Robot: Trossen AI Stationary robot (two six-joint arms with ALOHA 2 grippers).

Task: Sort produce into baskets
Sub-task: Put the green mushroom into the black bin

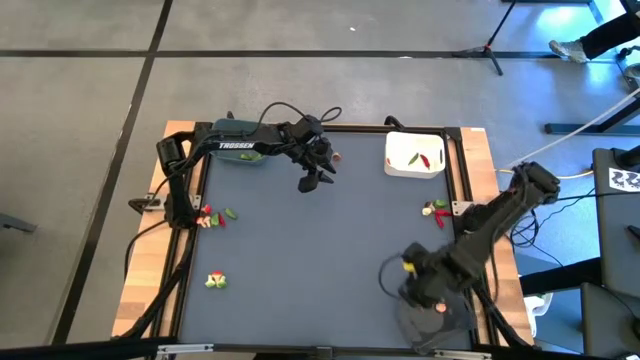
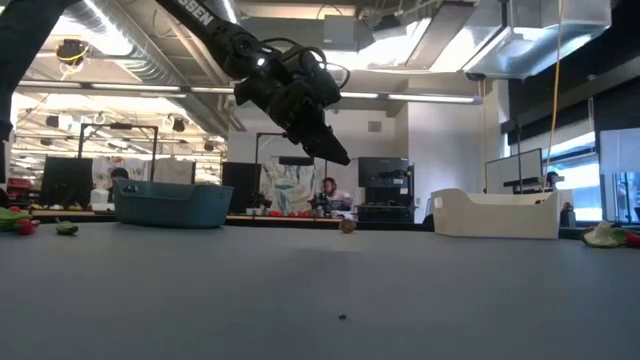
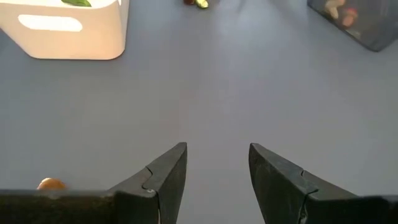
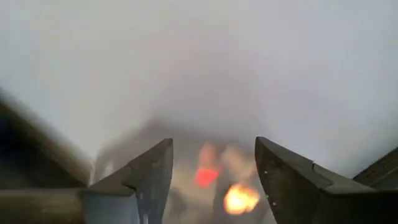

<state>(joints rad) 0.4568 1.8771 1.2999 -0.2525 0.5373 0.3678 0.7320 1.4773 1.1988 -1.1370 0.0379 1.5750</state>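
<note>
The left gripper (image 1: 315, 183) is hanging in the air over the far middle of the table (image 1: 320, 250), its fingers (image 3: 166, 177) spread apart with nothing between them. In the low view it (image 2: 335, 153) is sitting well above the surface. Just beside it, toward the far edge, a small tan piece (image 1: 339, 157) is lying on the mat; the same piece (image 2: 347, 226) is showing low and alone from the table-height camera. The left arm is reaching out from the far left, passing over the blue-grey tub (image 1: 240, 152), which is holding something green.

The right gripper (image 1: 432, 300) is pointing down over the dark grey tray (image 1: 460, 322) at the near right corner. Its fingers (image 4: 146, 171) are parted too, empty, and blurry red and orange pieces (image 4: 205, 175) are lying in the tray below them.

The white tub (image 1: 414, 155) is standing at the far right with red and green bits inside – chilli shapes, from the look of it. Loose produce is scattered in three small clusters: one by the left edge (image 1: 214, 217), one near the front left (image 1: 216, 281), and one at the right edge (image 1: 435, 209) between the white tub and the tray – all well apart from both grippers.
</note>
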